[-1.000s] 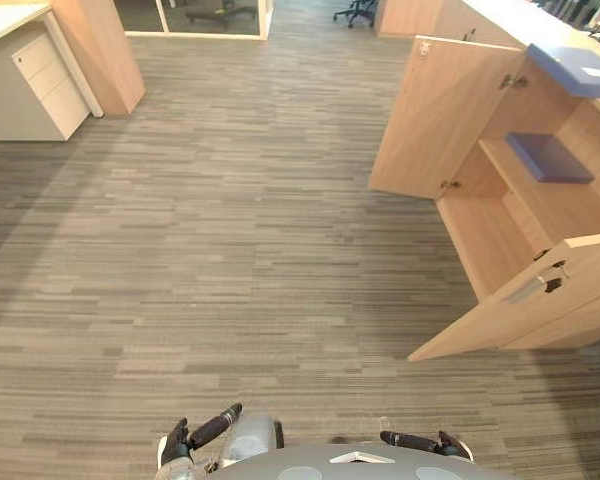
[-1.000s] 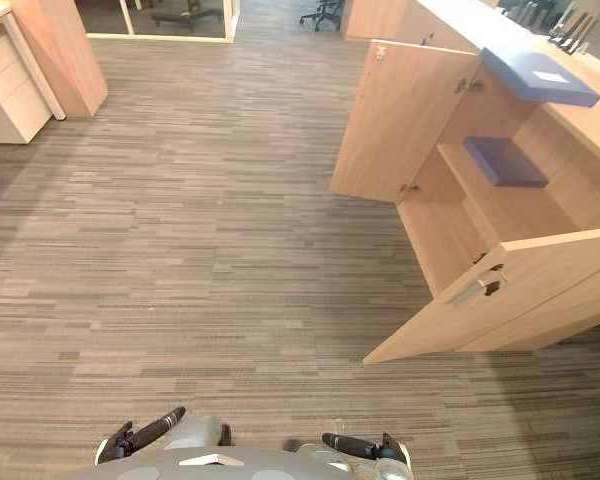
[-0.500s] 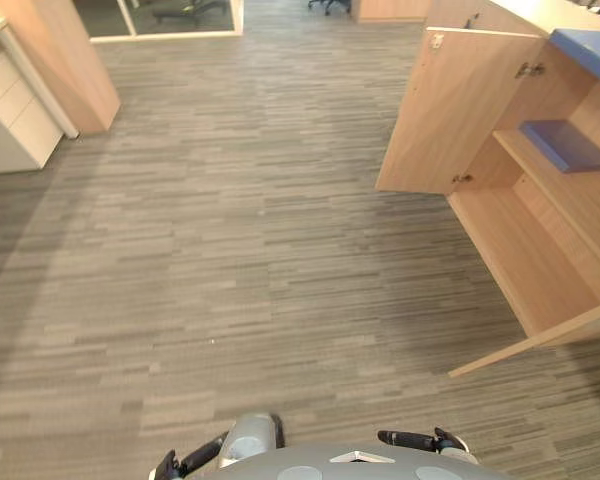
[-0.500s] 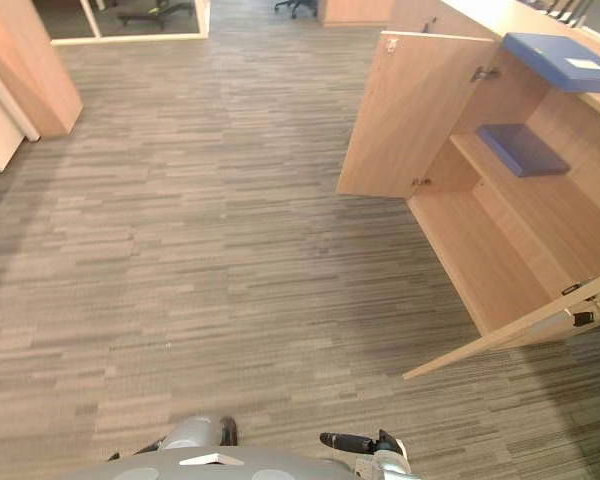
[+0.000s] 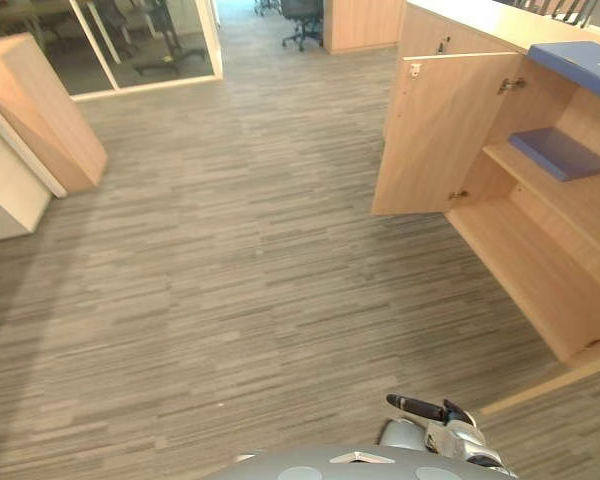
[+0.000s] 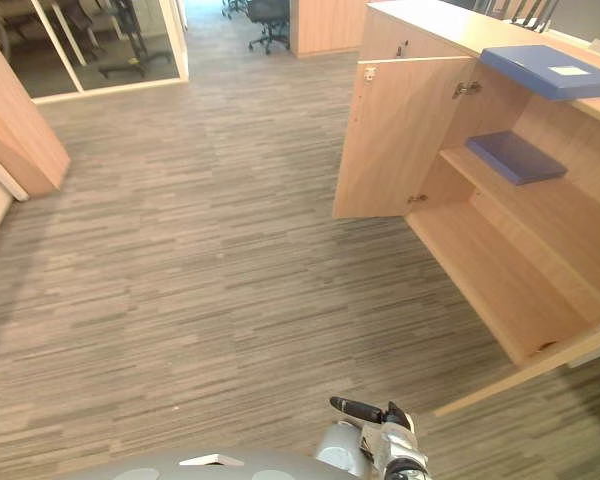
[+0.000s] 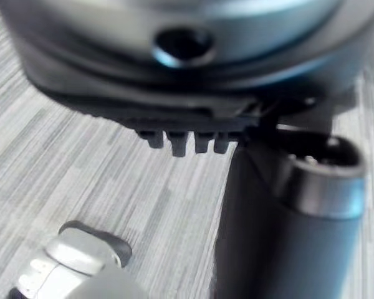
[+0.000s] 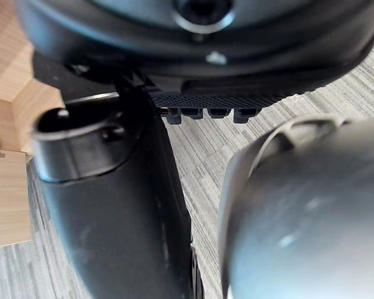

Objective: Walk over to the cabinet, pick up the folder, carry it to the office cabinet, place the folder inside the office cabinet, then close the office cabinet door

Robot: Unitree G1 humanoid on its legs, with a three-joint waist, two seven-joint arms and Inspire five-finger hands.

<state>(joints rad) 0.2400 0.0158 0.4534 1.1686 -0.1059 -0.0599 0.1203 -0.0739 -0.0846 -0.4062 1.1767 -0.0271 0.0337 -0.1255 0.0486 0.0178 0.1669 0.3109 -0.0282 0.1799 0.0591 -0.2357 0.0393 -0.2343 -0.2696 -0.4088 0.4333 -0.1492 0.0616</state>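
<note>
A blue folder (image 5: 580,65) lies flat on top of the wooden office cabinet (image 5: 540,260) at the right. A second blue folder (image 6: 516,156) rests on the shelf inside it. Both cabinet doors stand open: the far door (image 5: 435,135) swings out toward the room, and the near door's edge (image 5: 550,385) shows at the lower right. My right hand (image 5: 425,408) hangs low at the bottom, fingers straight, holding nothing, well short of the cabinet. My left hand (image 7: 193,87) hangs over the carpet with fingers relaxed and empty.
Striped grey carpet (image 5: 240,260) stretches ahead. A wooden partition (image 5: 40,110) and a white unit (image 5: 5,190) stand at the left. A glass wall (image 5: 140,40) and an office chair (image 5: 302,15) are at the far end.
The camera has moved: the whole picture shifted, with the cabinet still at the right and more of the far room showing. My left hand has dropped out of the eye views.
</note>
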